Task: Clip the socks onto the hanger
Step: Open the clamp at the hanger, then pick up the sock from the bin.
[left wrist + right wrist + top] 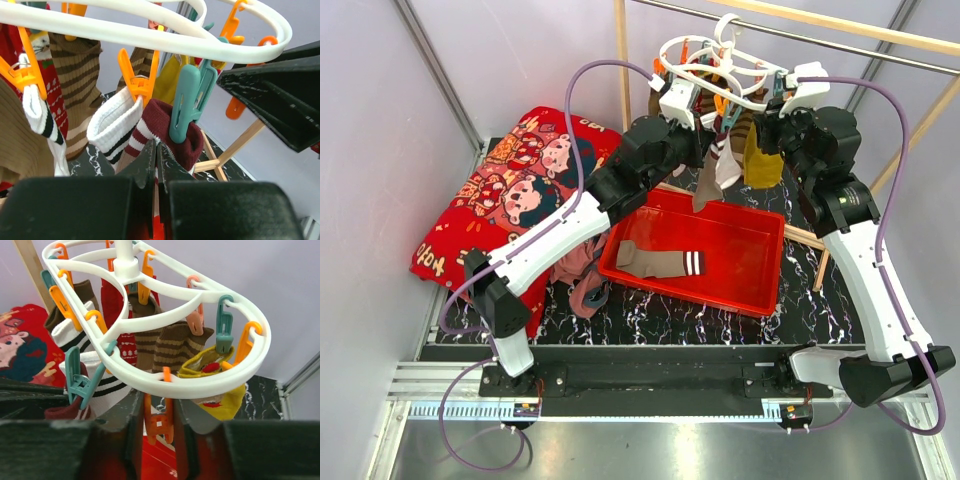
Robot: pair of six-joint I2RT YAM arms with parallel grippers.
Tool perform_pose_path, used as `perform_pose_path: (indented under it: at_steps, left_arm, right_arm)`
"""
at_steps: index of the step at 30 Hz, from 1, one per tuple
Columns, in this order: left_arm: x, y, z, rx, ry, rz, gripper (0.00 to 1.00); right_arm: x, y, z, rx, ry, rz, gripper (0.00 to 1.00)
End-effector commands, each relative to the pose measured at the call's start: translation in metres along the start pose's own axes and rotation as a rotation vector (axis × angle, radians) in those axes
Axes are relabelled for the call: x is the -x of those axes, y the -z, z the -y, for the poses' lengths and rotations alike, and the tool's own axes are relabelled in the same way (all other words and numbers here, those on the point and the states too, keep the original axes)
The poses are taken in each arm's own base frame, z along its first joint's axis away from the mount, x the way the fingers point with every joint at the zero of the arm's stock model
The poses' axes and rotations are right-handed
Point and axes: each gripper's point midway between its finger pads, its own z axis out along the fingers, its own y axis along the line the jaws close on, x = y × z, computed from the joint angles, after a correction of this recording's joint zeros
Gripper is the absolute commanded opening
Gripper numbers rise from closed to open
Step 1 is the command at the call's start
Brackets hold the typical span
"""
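The white oval hanger (720, 62) hangs at the back with several socks clipped to it. My left gripper (156, 149) is just under it, its jaws closed to a thin slit on the edge of a maroon-cuffed sock (165, 125). A teal peg (190, 100) clips that same cuff. In the top view this sock (710, 180) hangs down below the left gripper (705, 125). My right gripper (159, 415) is closed on an orange peg (160, 422) hanging from the near rim of the hanger (210, 385). A taupe sock (660, 262) with a striped cuff lies in the red tray (760, 290).
A red cartoon-print cushion (510, 190) lies at the left. A mauve and grey cloth bundle (585, 285) sits beside the tray. Wooden poles (620, 60) frame the hanger, and one (800, 235) lies behind the tray. Grey walls close in at the back.
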Motion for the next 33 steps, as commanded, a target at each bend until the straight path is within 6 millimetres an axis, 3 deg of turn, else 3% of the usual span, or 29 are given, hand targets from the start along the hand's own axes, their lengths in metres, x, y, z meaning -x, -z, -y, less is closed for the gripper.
perform_pose_path:
  at_steps: [1,3,6,7,8,14,15,18,19,21,22,25,27,29,30,33]
  left_arm:
    - [0.030,0.013,-0.002,0.021,-0.033,0.085,0.03]
    - [0.029,0.015,-0.003,0.023,-0.044,0.093,0.06]
    - [0.021,0.016,-0.007,0.027,-0.061,0.083,0.19]
    - [0.029,0.019,-0.005,0.019,-0.062,0.110,0.23]
    - [0.031,0.020,-0.004,0.009,-0.065,0.120,0.32]
    - [0.017,0.042,0.000,-0.053,-0.152,0.090,0.60]
    - [-0.003,0.044,-0.005,-0.056,-0.193,0.049,0.63]
    - [-0.029,0.058,-0.008,-0.087,-0.274,-0.028,0.73]
    - [-0.054,0.063,-0.015,-0.087,-0.311,-0.109,0.75]
    - [-0.081,0.072,-0.013,-0.125,-0.366,-0.191,0.78]
    - [-0.110,0.080,-0.018,-0.128,-0.383,-0.277,0.78]
    - [-0.157,0.089,-0.010,-0.161,-0.405,-0.394,0.78]
    - [-0.201,0.093,-0.005,-0.178,-0.404,-0.493,0.75]
    - [-0.225,0.094,-0.004,-0.168,-0.400,-0.556,0.71]
    - [-0.249,0.091,-0.003,-0.159,-0.389,-0.610,0.69]
    - [-0.272,0.087,-0.003,-0.115,-0.400,-0.686,0.62]
  right_arm:
    - [0.027,0.007,0.000,-0.020,-0.063,0.076,0.22]
    - [0.022,0.006,-0.001,-0.019,-0.111,0.066,0.17]
    - [0.013,0.005,-0.006,-0.009,-0.158,0.048,0.13]
    - [0.011,0.005,-0.007,-0.007,-0.182,0.044,0.11]
    - [0.008,0.003,-0.009,-0.001,-0.191,0.037,0.11]
    - [0.002,0.002,-0.015,0.023,-0.227,0.039,0.11]
    - [0.001,0.002,-0.015,0.022,-0.227,0.038,0.11]
    - [-0.003,0.000,-0.016,0.025,-0.227,0.033,0.11]
    - [-0.005,-0.001,-0.016,0.025,-0.228,0.030,0.11]
    - [-0.007,-0.002,-0.017,0.029,-0.228,0.027,0.12]
    - [-0.008,-0.002,-0.017,0.029,-0.229,0.027,0.12]
    - [-0.009,-0.002,-0.017,0.028,-0.227,0.030,0.12]
    - [-0.009,-0.001,-0.016,0.025,-0.224,0.032,0.12]
    - [-0.010,-0.001,-0.016,0.024,-0.221,0.032,0.12]
    - [-0.009,0.000,-0.016,0.023,-0.219,0.033,0.12]
    - [-0.011,0.000,-0.016,0.024,-0.218,0.032,0.12]
